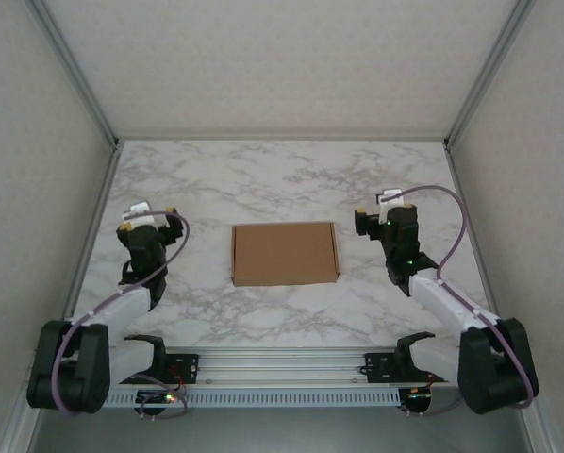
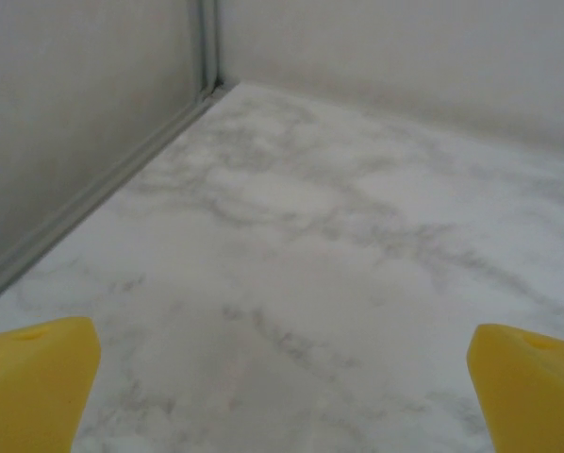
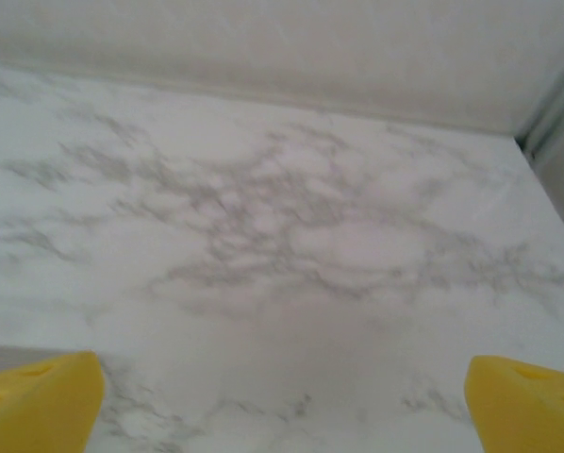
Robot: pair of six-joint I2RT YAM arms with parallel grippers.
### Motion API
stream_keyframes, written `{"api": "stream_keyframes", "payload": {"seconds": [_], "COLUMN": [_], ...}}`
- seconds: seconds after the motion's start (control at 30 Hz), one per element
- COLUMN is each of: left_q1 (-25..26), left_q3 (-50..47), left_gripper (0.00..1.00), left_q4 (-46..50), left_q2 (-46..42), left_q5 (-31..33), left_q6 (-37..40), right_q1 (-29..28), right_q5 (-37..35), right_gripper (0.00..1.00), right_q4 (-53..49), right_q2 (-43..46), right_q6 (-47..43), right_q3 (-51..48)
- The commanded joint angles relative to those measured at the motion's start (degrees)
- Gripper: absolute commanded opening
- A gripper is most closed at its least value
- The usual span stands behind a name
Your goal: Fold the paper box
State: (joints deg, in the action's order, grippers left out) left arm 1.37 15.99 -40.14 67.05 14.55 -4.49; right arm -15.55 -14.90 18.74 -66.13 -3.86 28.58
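at the middle of the marble table (image 1: 263,179), the paper box (image 1: 285,253): a plain brown cardboard rectangle, lying flat and compact, long edges left to right, square to the table. untouched by either arm, with bare grey-veined marble on every side.

to its left and well apart from it, the left gripper (image 1: 148,219), raised on a black wrist, yellow-tipped fingers spread wide, nothing between them. from the left wrist camera, one yellow pad (image 2: 32,387) low in the left corner and its twin low in the right corner, a broad gap of bare marble between the two, and further off a grey frame strip (image 2: 103,184) along the foot of the white side wall (image 2: 74,94), up to the far left corner of the enclosure.

to the right of the box, likewise well apart, the right gripper (image 1: 381,206), also gaping wide and holding nothing. from the right wrist camera, again a yellow pad (image 3: 37,401) in each lower corner, open marble between, the white back wall (image 3: 263,38) beyond and a dark corner seam at the upper right.

both grippers roughly level with the far edge of the box, one on each side, pointing toward the back of the enclosure. along the near edge of the table, a metal rail (image 1: 282,363) with the two arm bases bolted at its ends.
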Motion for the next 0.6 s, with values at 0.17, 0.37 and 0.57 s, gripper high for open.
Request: {"api": "stream_keyframes", "payload": {"seconds": [0.17, 0.37, 0.57], "left_q1": [-4.13, -4.18, -4.09], "left_q3": [-4.54, -5.17, -3.08], "left_gripper": [1.00, 1.00, 1.00], "left_q4": [-30.18, -37.75, -33.33], "left_q2": [13.00, 20.73, 20.81], "left_q5": [-9.21, -10.75, -12.00], "left_q6": [0.22, 0.82, 1.45], "right_q1": [6.57, 10.38, 12.08], "right_q5": [-1.04, 6.82, 12.94], "right_gripper": [0.99, 0.99, 0.99], "right_q4": [17.14, 38.50, 27.37], "right_q2": [-7.31, -18.14, -21.84], "right_q6": [3.89, 4.87, 4.45], "right_q3": [-7.46, -13.00, -5.69]}}
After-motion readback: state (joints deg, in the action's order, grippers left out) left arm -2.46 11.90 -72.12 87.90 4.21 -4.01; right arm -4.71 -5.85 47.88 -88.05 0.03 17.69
